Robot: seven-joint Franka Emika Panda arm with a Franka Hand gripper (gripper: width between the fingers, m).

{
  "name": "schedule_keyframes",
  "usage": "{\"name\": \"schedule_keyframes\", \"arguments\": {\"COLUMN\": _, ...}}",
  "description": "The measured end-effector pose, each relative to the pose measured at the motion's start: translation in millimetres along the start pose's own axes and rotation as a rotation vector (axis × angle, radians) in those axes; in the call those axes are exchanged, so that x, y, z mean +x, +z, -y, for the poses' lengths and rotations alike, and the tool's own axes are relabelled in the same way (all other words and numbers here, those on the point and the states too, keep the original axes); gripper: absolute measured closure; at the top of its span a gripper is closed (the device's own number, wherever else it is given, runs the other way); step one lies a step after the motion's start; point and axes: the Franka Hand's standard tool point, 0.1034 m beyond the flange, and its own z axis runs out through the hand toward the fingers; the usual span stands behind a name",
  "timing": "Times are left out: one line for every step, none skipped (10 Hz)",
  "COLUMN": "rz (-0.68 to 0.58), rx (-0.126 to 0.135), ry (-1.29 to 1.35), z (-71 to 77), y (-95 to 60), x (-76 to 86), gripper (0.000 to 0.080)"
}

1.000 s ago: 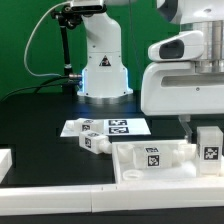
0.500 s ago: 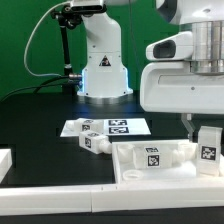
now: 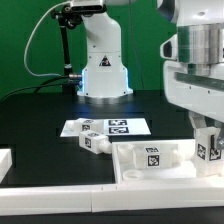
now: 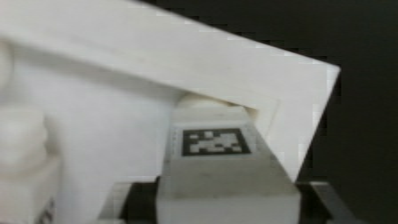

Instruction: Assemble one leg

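Note:
My gripper (image 3: 207, 132) stands at the exterior view's right, shut on a leg (image 3: 211, 147), a chunky white peg with a black-and-white tag. It holds the leg upright at the right end of the large white rimmed panel (image 3: 135, 176). In the wrist view the leg (image 4: 217, 150) sits between my gripper (image 4: 217, 203) fingers, its far end at a corner of the panel (image 4: 107, 80). Whether the leg touches the panel cannot be told. Another leg (image 3: 153, 157) lies inside the panel.
A further leg (image 3: 95, 143) lies on the black table beside the marker board (image 3: 112, 127). The robot base (image 3: 103, 70) stands behind. A white part (image 3: 4, 161) shows at the exterior view's left edge.
My wrist has turned about its axis, so its housing looks narrower. My gripper has closed on the leg.

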Motion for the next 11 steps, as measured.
{"name": "schedule_keyframes", "arguments": {"rz": -0.001, "rx": 0.0, "ry": -0.019, "z": 0.0, "y": 0.0, "x": 0.7, "gripper": 0.0514}}
{"name": "schedule_keyframes", "arguments": {"rz": 0.0, "rx": 0.0, "ry": -0.047, "z": -0.1, "y": 0.1, "x": 0.4, "gripper": 0.044}}
{"name": "schedule_keyframes", "arguments": {"rz": 0.0, "rx": 0.0, "ry": -0.05, "z": -0.1, "y": 0.1, "x": 0.2, "gripper": 0.0257}}
{"name": "schedule_keyframes", "arguments": {"rz": -0.01, "rx": -0.004, "ry": -0.235, "z": -0.6, "y": 0.5, "x": 1.7, "gripper": 0.0183}}
{"name": "schedule_keyframes", "arguments": {"rz": -0.016, "rx": -0.015, "ry": -0.433, "z": -1.1, "y": 0.2, "x": -0.8, "gripper": 0.0183}}
{"name": "schedule_keyframes", "arguments": {"rz": -0.019, "rx": -0.035, "ry": -0.644, "z": -3.0, "y": 0.9, "x": -5.5, "gripper": 0.0156}}
{"name": "schedule_keyframes", "arguments": {"rz": -0.018, "rx": -0.036, "ry": -0.698, "z": -3.0, "y": 0.9, "x": -5.6, "gripper": 0.0156}}
{"name": "schedule_keyframes", "arguments": {"rz": -0.018, "rx": -0.037, "ry": -0.748, "z": -3.0, "y": 0.9, "x": -4.6, "gripper": 0.0151}}
{"name": "schedule_keyframes", "arguments": {"rz": -0.018, "rx": -0.039, "ry": -0.836, "z": -3.0, "y": 0.9, "x": -4.0, "gripper": 0.0151}}
{"name": "schedule_keyframes", "arguments": {"rz": -0.017, "rx": -0.04, "ry": -0.902, "z": -3.0, "y": 0.9, "x": -3.4, "gripper": 0.0151}}
{"name": "schedule_keyframes", "arguments": {"rz": -0.016, "rx": -0.04, "ry": -0.97, "z": -3.0, "y": 0.9, "x": -2.7, "gripper": 0.0151}}
